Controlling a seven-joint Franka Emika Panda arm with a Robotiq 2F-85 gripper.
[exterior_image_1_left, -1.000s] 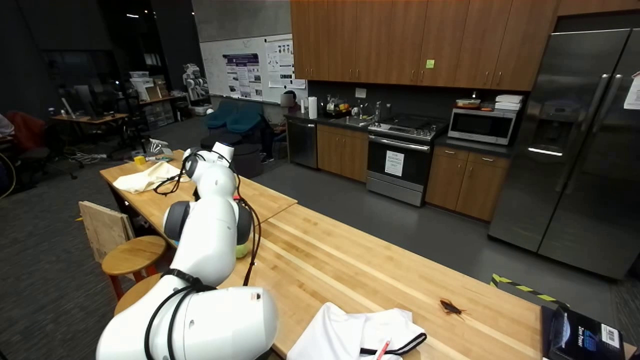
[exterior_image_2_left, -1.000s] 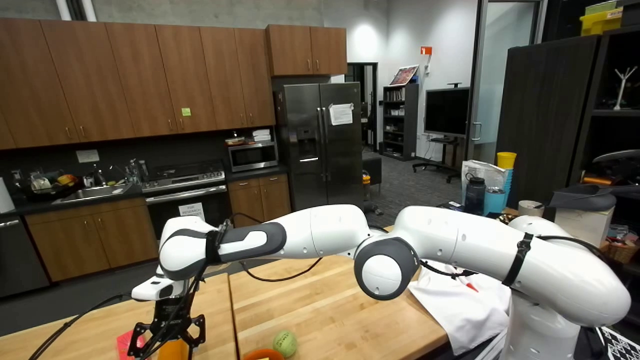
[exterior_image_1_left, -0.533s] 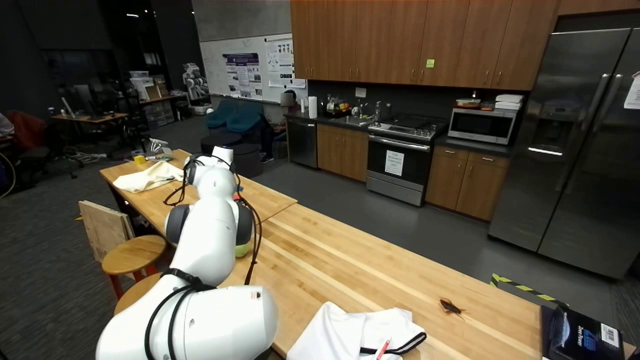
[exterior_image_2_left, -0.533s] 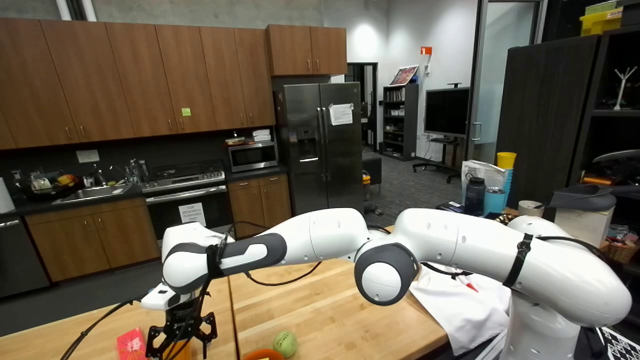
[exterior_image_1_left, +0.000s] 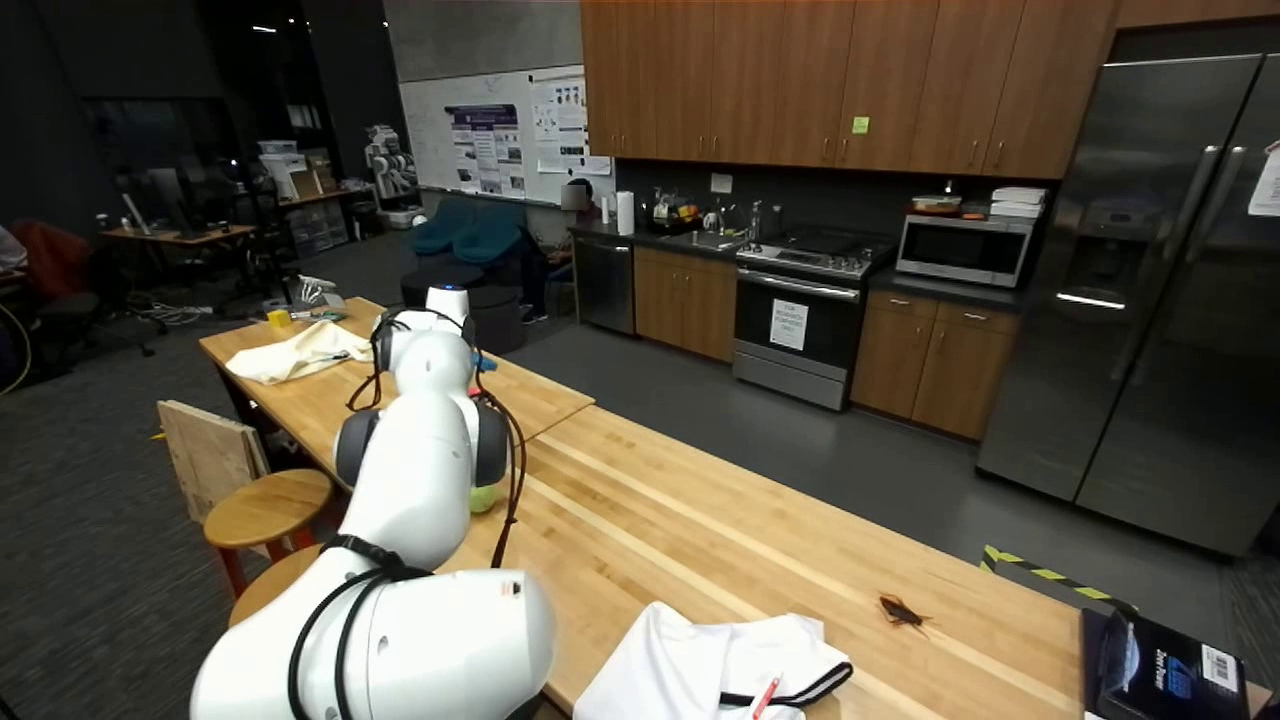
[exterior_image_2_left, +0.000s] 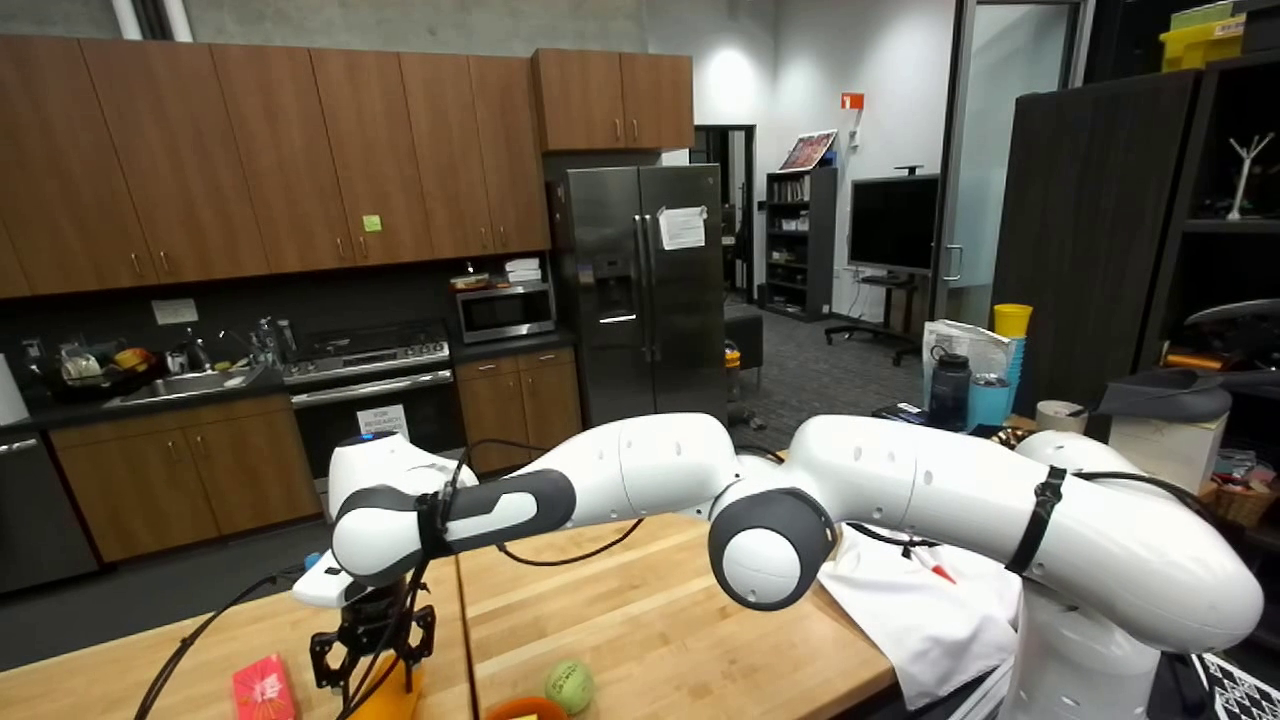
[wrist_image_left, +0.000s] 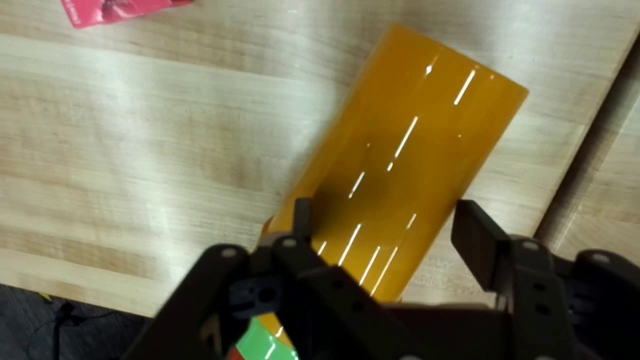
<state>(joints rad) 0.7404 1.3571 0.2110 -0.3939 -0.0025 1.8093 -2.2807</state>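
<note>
In the wrist view the gripper (wrist_image_left: 384, 215) has its jaws spread apart over a glossy orange package (wrist_image_left: 415, 135) on the table (wrist_image_left: 150, 150) — whether either finger touches it, I cannot tell. A pink packet (wrist_image_left: 115, 10) lies well apart, at the top edge.

In an exterior view the package shows just under the gripper, between the pink packet and a green ball (exterior_image_2_left: 570, 687).

In an exterior view the arm (exterior_image_1_left: 420, 450) hides gripper and package alike — a white cloth (exterior_image_1_left: 690, 655) lies on the adjoining table (exterior_image_1_left: 720, 530).
</note>
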